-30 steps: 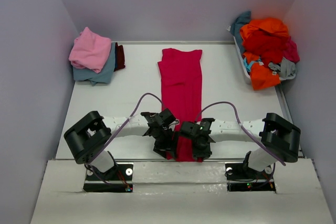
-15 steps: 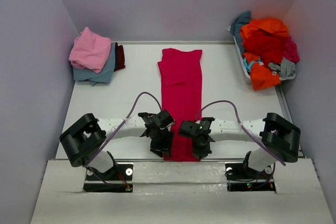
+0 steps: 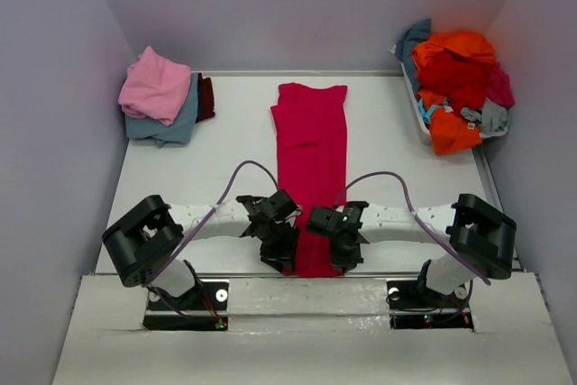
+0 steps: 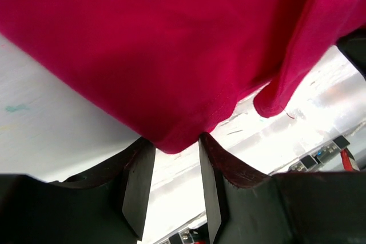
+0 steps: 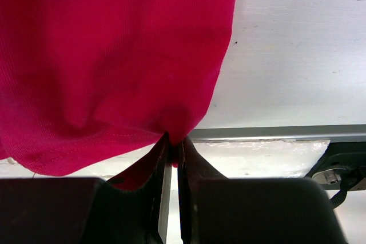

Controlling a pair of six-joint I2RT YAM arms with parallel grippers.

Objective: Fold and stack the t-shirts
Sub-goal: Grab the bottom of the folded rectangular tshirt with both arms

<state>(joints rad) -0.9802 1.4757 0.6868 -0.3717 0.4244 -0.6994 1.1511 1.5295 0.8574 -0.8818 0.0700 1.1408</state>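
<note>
1. At the centre of the table (image 3: 207, 169), the magenta-red t-shirt (image 3: 311, 146) lies flat as a long narrow strip. Its neck end points to the far wall and its hem reaches the near edge.
2. Both arms reach inward from their bases and meet at the hem, one on each side of the strip.
3. Left gripper (image 4: 173, 147): jaws stand apart. In the left wrist view the hem's left corner sits just at the tips of the two fingers (image 4: 139, 187), with bare table showing through the gap below it. The corner appears to touch both tips, but no clamp on the cloth is visible; treat this gripper as released.
4. Right gripper (image 5: 172, 144): clenched. The right wrist view shows the fingers pressed together on a puckered bit of the hem at its right corner, so it is grasping the magenta-red t-shirt.
5. Far left corner: a folded stack (image 3: 155, 86) rests on the table, pink on top, dusty blue beneath, with a maroon edge showing on its right side.
6. Far right corner: a loose pile of t-shirts (image 3: 455, 78), mostly orange and red with teal and grey parts, fills a white bin (image 3: 416, 110).
</note>
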